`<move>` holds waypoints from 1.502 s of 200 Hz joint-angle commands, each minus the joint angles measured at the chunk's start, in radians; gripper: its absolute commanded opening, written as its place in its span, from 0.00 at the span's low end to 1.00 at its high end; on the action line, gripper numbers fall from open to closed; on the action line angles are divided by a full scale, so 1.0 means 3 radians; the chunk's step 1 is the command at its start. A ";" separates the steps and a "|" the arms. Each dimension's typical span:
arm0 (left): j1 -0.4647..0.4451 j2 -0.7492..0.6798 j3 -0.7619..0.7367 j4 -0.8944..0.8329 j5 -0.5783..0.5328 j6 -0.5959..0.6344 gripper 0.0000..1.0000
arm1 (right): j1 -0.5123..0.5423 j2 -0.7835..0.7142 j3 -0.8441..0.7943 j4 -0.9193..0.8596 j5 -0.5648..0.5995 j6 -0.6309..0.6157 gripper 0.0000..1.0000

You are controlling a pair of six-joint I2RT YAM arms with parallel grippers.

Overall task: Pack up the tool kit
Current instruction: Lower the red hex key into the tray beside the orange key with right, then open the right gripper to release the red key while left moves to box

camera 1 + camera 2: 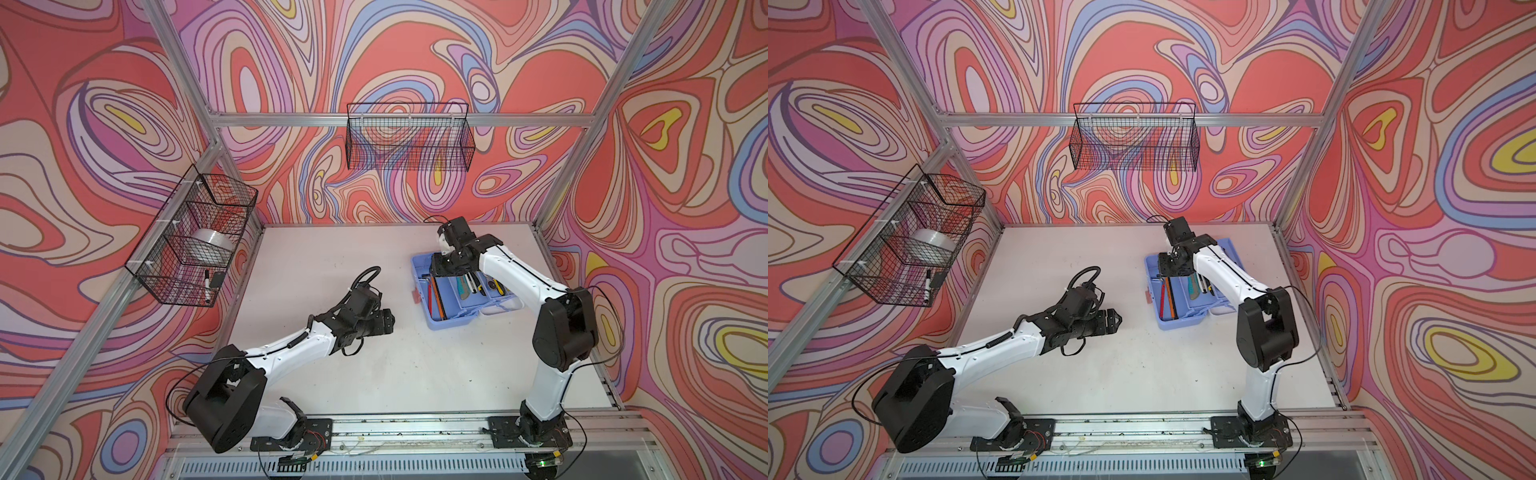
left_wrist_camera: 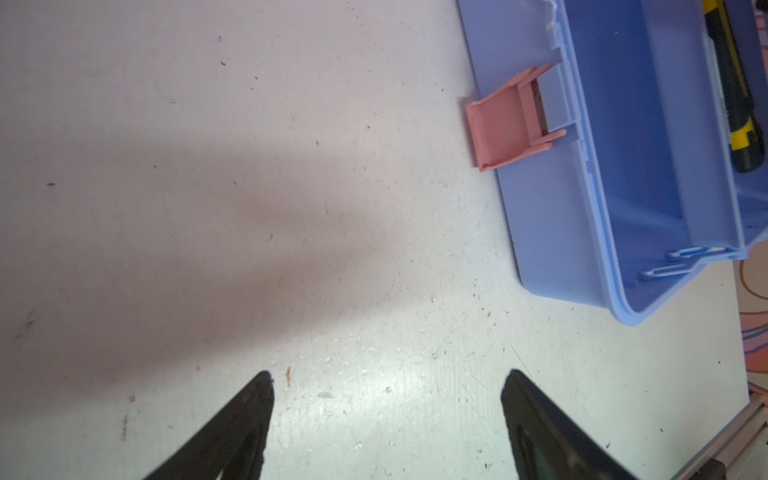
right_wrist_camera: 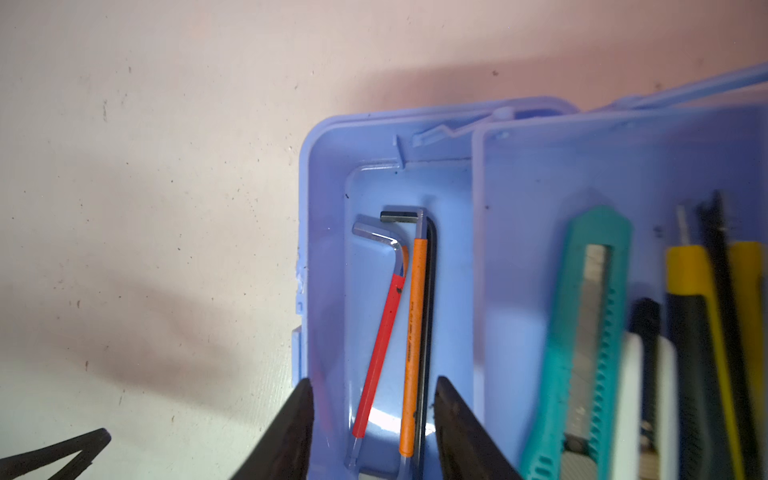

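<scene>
The right gripper [image 3: 374, 380], jaws half parted and holding nothing, hangs over the red-sleeved hex key [image 3: 380, 345] and orange-sleeved hex key [image 3: 411, 332] lying in the open periwinkle toolbox [image 1: 440, 322] on the white table's [image 1: 332, 257] right side, while the left gripper [image 2: 388, 372] gapes empty near the pink latch [image 2: 498, 129].

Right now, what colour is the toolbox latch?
Pink; the latch shows best in the left wrist view.

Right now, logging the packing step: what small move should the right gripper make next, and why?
Probably lift the right gripper straight up: its jaws stand apart, gripping nothing, and the hex keys lie flat in the toolbox base.
</scene>
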 commanded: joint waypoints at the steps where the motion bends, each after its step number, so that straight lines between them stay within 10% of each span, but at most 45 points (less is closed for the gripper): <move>1: -0.0003 0.0106 0.0090 0.0151 0.0188 0.0000 0.81 | -0.0011 -0.0064 -0.0187 -0.0079 0.0344 -0.0019 0.48; 182: -0.0012 0.0079 0.0059 0.0135 0.0141 -0.0016 0.80 | -0.0015 0.0001 -0.0750 0.0234 0.0078 -0.0069 0.19; 300: -0.0012 0.0041 0.0034 0.0099 0.0083 0.0015 0.80 | 0.0774 0.0072 -0.0641 0.0334 -0.0055 0.0596 0.02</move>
